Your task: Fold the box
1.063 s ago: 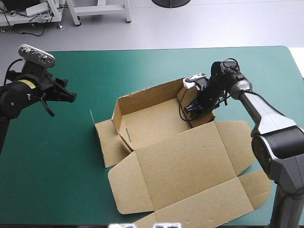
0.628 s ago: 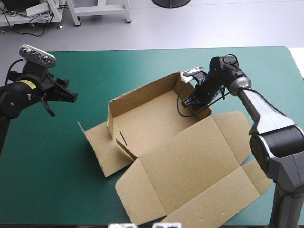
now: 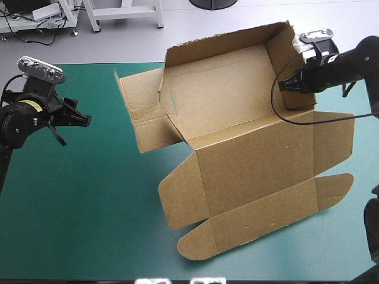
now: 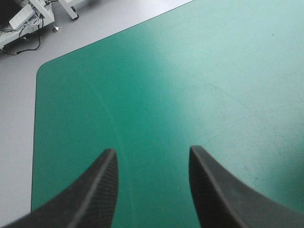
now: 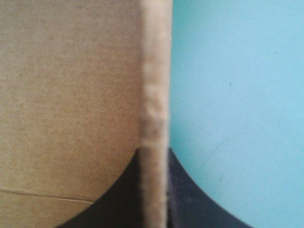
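The brown box (image 3: 237, 100) hangs tilted above the table, its tray part with raised walls uppermost and the flat lid (image 3: 254, 177) sloping down toward the table's front. My right gripper (image 3: 291, 84) is shut on the tray's right wall near the far right. In the right wrist view the board's edge (image 5: 154, 95) runs straight between the right gripper (image 5: 154, 153) fingers. A side flap (image 3: 139, 103) sticks out on the box's left. My left gripper (image 3: 87, 120) stands open at the table's left, well apart from the box. Only teal-green cover lies ahead of the left gripper (image 4: 152, 154).
The teal-green table (image 3: 89, 207) stretches bare to the left and front of the box. Its far edge (image 3: 106, 64) runs just behind the raised tray, and its rounded far left corner (image 4: 42, 71) lies ahead of the left gripper.
The right gripper has raised the box off the table and carried it toward the far right, tipping the tray up so the lid hangs down. The left arm has barely moved.
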Controlling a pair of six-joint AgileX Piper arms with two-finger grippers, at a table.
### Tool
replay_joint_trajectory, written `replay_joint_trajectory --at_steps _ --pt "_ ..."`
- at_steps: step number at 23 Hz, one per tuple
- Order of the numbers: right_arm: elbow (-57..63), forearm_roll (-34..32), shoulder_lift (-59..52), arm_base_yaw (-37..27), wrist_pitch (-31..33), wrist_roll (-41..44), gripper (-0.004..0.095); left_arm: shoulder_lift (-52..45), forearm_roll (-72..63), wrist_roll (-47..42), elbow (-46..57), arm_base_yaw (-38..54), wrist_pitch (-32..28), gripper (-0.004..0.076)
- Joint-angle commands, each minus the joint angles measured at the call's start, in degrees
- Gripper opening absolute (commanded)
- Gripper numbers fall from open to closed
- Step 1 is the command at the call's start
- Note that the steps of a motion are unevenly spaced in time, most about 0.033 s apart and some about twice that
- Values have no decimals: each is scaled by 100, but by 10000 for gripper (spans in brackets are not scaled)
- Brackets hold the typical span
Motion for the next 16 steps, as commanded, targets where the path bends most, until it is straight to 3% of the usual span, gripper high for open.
replay_joint_trajectory --at_steps 1,5,10,16 --pt "-197 312 -774 -34 60 -35 -25 -122 -103 -65 -148 18 -175 344" --pt "-197 301 -1182 -34 50 -56 -25 -122 -793 -13 -148 18 -108 430" --pt "-197 890 -1137 -34 40 -187 -25 -37 -2314 690 -148 18 237 434" --pt "-197 981 -1067 -34 40 -233 -25 291 -3692 1410 -148 18 767 434"
